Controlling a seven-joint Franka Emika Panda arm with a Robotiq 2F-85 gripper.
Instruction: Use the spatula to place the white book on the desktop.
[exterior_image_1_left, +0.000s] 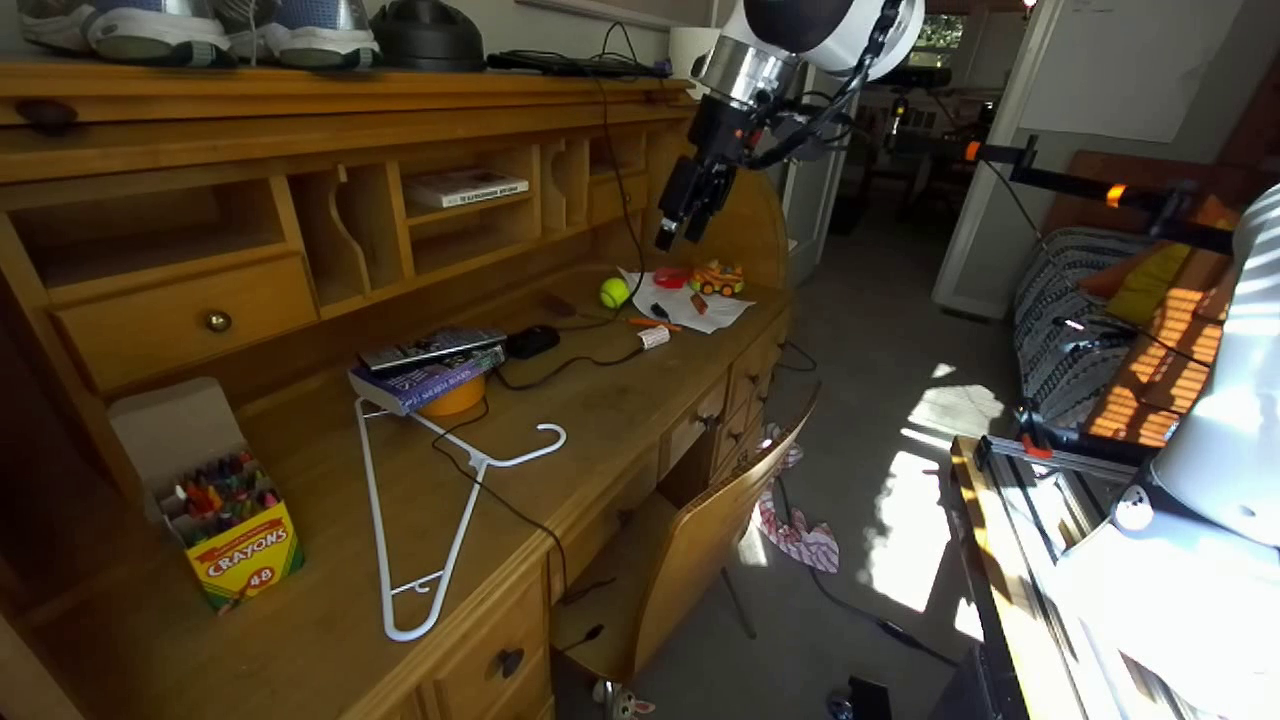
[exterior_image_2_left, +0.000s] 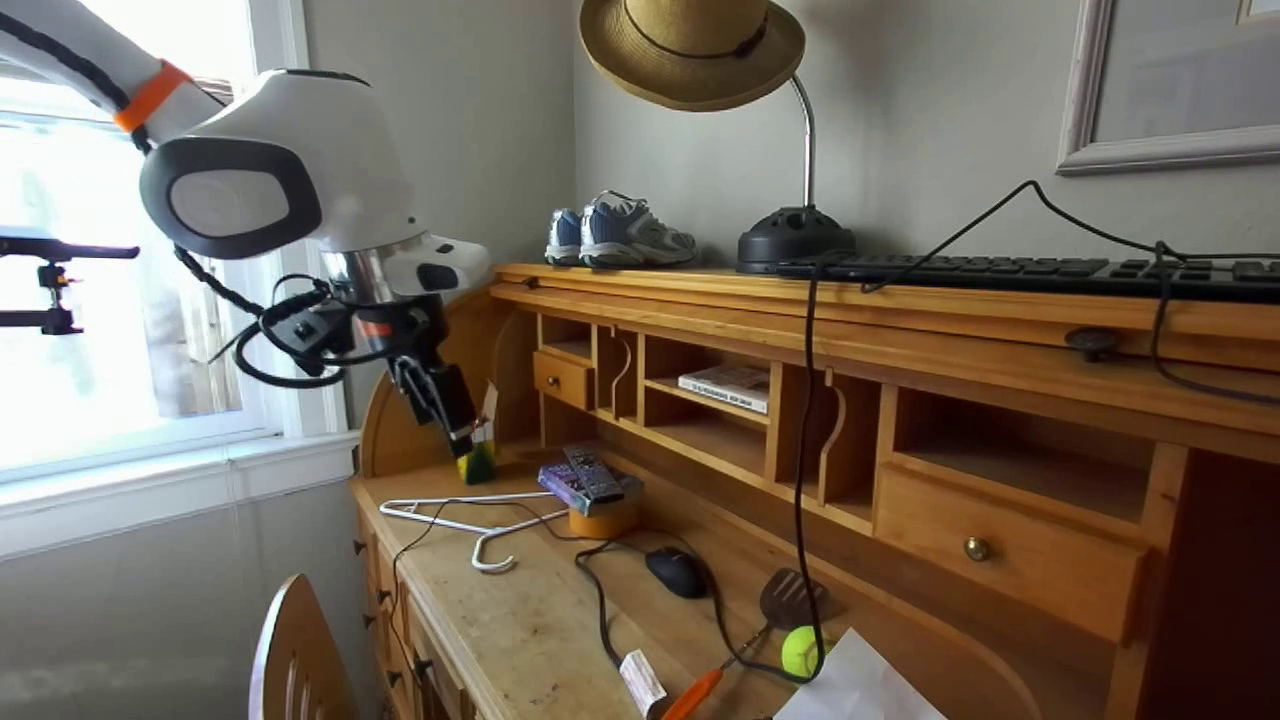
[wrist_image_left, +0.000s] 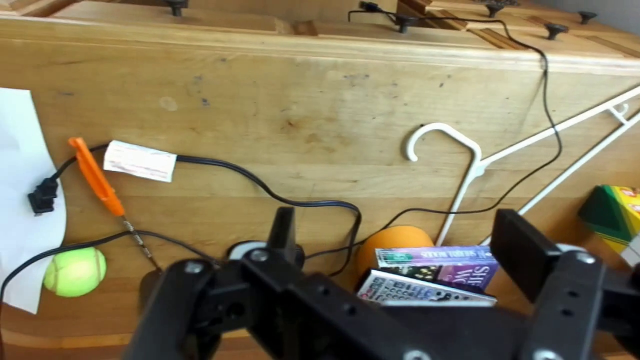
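Note:
The white book (exterior_image_1_left: 468, 187) lies flat on an upper cubby shelf; it also shows in an exterior view (exterior_image_2_left: 722, 388). It is out of the wrist view. The spatula has a dark slotted blade (exterior_image_2_left: 792, 598) and an orange handle. It lies on the desktop (exterior_image_2_left: 520, 630) beside the tennis ball, and its handle shows in the wrist view (wrist_image_left: 97, 177). My gripper (wrist_image_left: 395, 217) is open and empty, with its fingers wide apart. It hangs above the desk, apart from the spatula and the book, in both exterior views (exterior_image_1_left: 680, 235) (exterior_image_2_left: 462, 440).
A remote lies on a purple book (exterior_image_1_left: 430, 380) over an orange round thing (exterior_image_1_left: 455, 398). A white hanger (exterior_image_1_left: 480, 462), crayon box (exterior_image_1_left: 245, 550), mouse (exterior_image_2_left: 677, 572), tennis ball (exterior_image_2_left: 800, 652), paper and cables lie on the desktop. One cable hangs down before the cubbies (exterior_image_2_left: 805, 400). A chair (exterior_image_1_left: 700, 520) stands in front.

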